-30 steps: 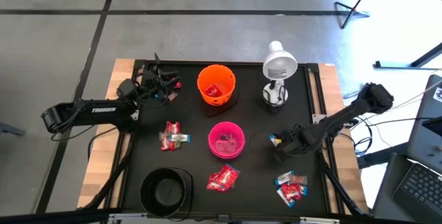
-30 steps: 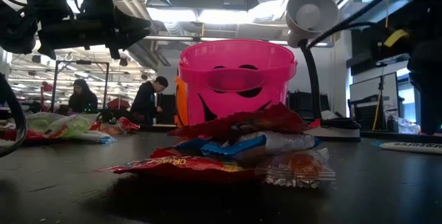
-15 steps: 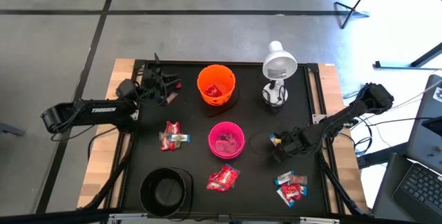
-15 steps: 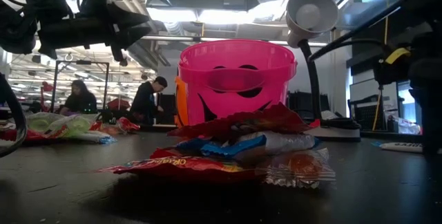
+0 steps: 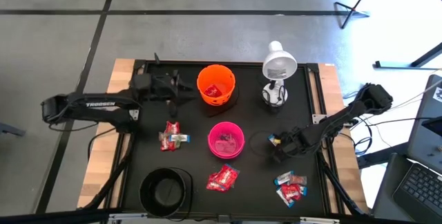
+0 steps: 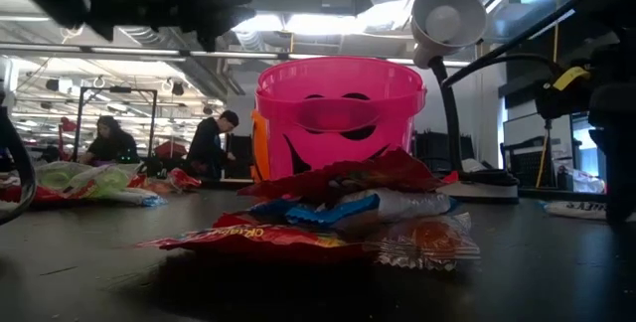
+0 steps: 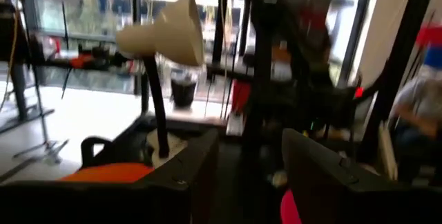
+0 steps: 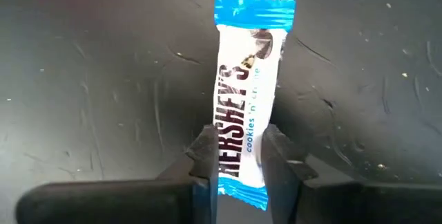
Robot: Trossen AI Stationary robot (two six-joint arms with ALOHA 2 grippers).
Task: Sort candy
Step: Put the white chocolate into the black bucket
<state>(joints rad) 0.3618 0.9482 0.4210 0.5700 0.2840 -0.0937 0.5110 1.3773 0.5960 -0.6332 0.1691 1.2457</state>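
A blue-and-white candy bar [image 8: 248, 79] lies flat on the black mat at the right, and my right gripper [image 8: 238, 165] is shut on it from above; the high view shows the gripper [image 5: 277, 144] over the bar [image 5: 275, 140]. My left gripper [image 5: 183, 90] hangs in the air just left of the orange bowl [image 5: 200, 82], pointing level toward it. Whether it carries anything does not show. Loose piles of candy lie at mid left [image 5: 171, 135], at the front middle [image 5: 223, 178] and at the front right [image 5: 291, 188]. My right gripper pinches the bar's two long edges [image 8: 222, 156] between its two fingers, close to one end of the wrapper. The fingers come steeply from above and lie across the bar. The bar lies flat on the mat.
A pink bowl [image 5: 211, 140] stands mid-table and a black bowl [image 5: 146, 189] at the front left. A white desk lamp [image 5: 278, 65] stands at the far right. The orange bowl holds red candy. People sit in the room behind.
My left gripper has swung from the table's far left corner toward the orange bowl, rising and tipping up to level. My right gripper has sunk a little over the blue-and-white bar.
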